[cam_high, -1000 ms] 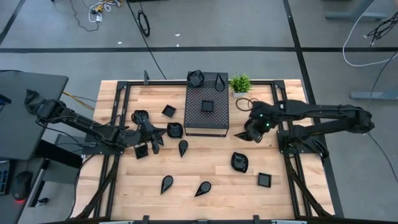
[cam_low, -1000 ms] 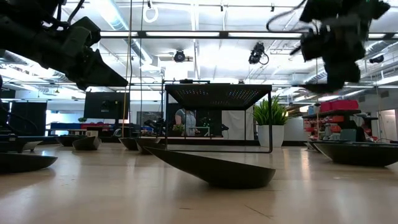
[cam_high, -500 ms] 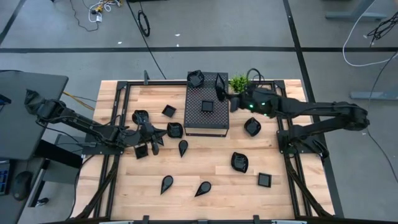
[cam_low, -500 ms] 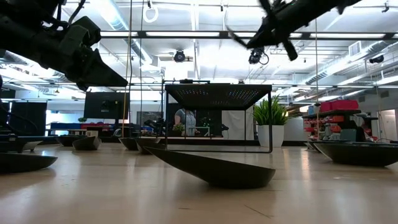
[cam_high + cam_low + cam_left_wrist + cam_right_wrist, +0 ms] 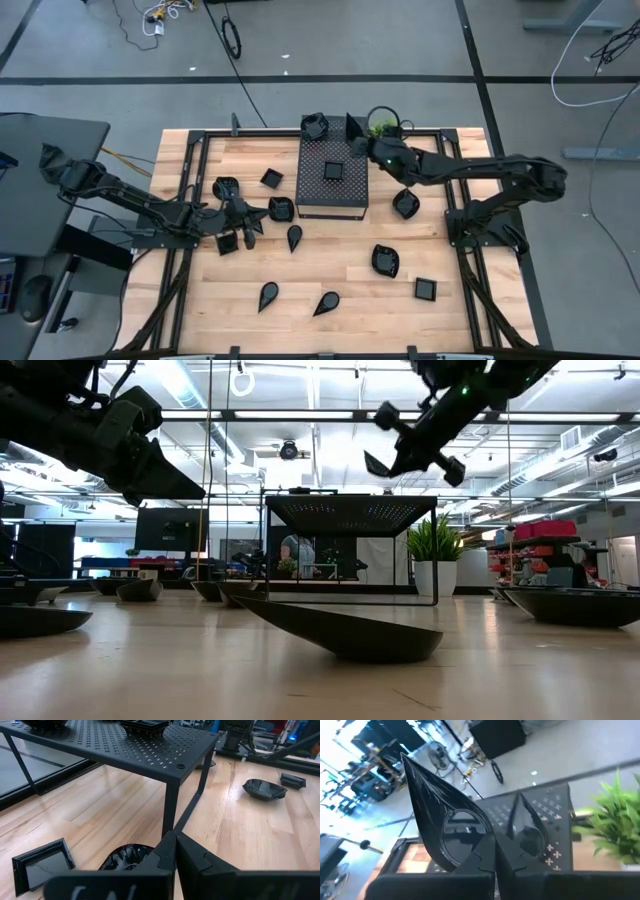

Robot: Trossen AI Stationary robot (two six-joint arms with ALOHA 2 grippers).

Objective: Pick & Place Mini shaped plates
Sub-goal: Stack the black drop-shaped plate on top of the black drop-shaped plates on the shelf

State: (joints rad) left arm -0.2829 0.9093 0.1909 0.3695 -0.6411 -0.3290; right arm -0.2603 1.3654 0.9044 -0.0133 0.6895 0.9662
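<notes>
On the pale wooden table [image 5: 330, 270], scattered mini shaped plates [image 5: 385, 261]; right claw [image 5: 362, 133] pinches a teardrop plate [image 5: 442, 827], left claw [image 5: 252, 222] pressed together.

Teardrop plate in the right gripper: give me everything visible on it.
The teardrop plate is glossy black and shallow, with a round well and a long pointed tip. The right gripper is shut on its rim and holds it tilted on edge, in the air above the back corner of the perforated box, beside the potted plant.

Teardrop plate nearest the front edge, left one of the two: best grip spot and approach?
Take the teardrop plate from straight above, jaws pinching its raised rim on one side of the wide rounded end. It lies flat and shallow on the table, so likely only the rim offers purchase.
</notes>
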